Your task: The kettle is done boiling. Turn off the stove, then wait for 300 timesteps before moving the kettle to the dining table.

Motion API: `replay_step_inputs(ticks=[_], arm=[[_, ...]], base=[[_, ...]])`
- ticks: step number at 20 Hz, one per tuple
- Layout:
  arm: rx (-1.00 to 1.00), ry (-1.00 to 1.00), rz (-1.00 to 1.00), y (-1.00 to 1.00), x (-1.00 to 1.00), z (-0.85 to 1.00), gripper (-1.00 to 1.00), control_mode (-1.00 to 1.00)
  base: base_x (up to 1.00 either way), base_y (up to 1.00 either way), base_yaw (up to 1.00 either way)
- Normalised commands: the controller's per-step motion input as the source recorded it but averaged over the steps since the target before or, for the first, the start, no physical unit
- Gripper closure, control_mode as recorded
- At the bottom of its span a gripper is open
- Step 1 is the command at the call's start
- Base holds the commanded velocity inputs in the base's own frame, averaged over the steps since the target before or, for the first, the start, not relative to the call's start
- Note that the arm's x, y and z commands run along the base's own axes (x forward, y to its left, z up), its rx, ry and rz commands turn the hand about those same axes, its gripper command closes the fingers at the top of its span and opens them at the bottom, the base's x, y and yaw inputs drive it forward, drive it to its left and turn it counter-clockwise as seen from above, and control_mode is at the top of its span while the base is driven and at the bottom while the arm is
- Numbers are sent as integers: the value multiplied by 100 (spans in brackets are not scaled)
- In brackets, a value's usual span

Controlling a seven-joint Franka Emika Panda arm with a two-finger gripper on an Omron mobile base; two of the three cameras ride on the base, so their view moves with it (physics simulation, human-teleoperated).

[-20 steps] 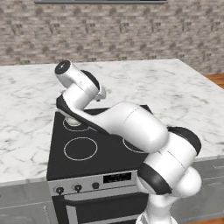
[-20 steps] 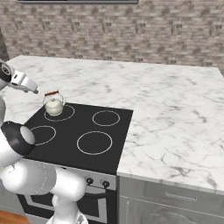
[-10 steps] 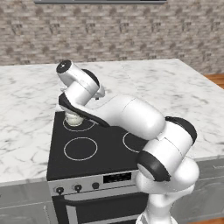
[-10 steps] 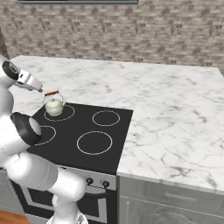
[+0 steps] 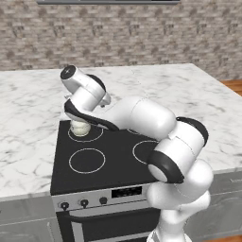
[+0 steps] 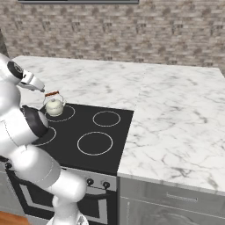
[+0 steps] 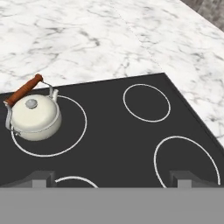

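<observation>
Four white-ringed burners mark the black stove (image 6: 83, 132), set into a marble counter (image 6: 176, 127). At about ten o'clock on the glass, the cream kettle (image 7: 34, 116) sits upright on its ring. Jaws stand wide apart, holding nothing, above the cooktop.

Left and right base views look forward and down from behind, either side, sharing the stove (image 5: 104, 156) (image 6: 83, 136) mid-frame. Hand view sits closer, angled down at the cooktop, kettle (image 7: 34, 116) at left.
</observation>
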Motion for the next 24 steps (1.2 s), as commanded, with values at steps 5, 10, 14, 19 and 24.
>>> replay_step_inputs(ticks=[5,10,14,19,24], arm=[[2,0,0,3,0,-9,-100,-100],[3,0,0,7,10,-8,-100,-100],[2,0,0,2,10,-9,-100,-100],[1,-4,0,0,5,-8,-100,-100],[1,-5,0,0,4,-7,-100,-100]], base=[[0,0,0],[0,0,0],[0,0,0],[0,0,0],[0,0,0]])
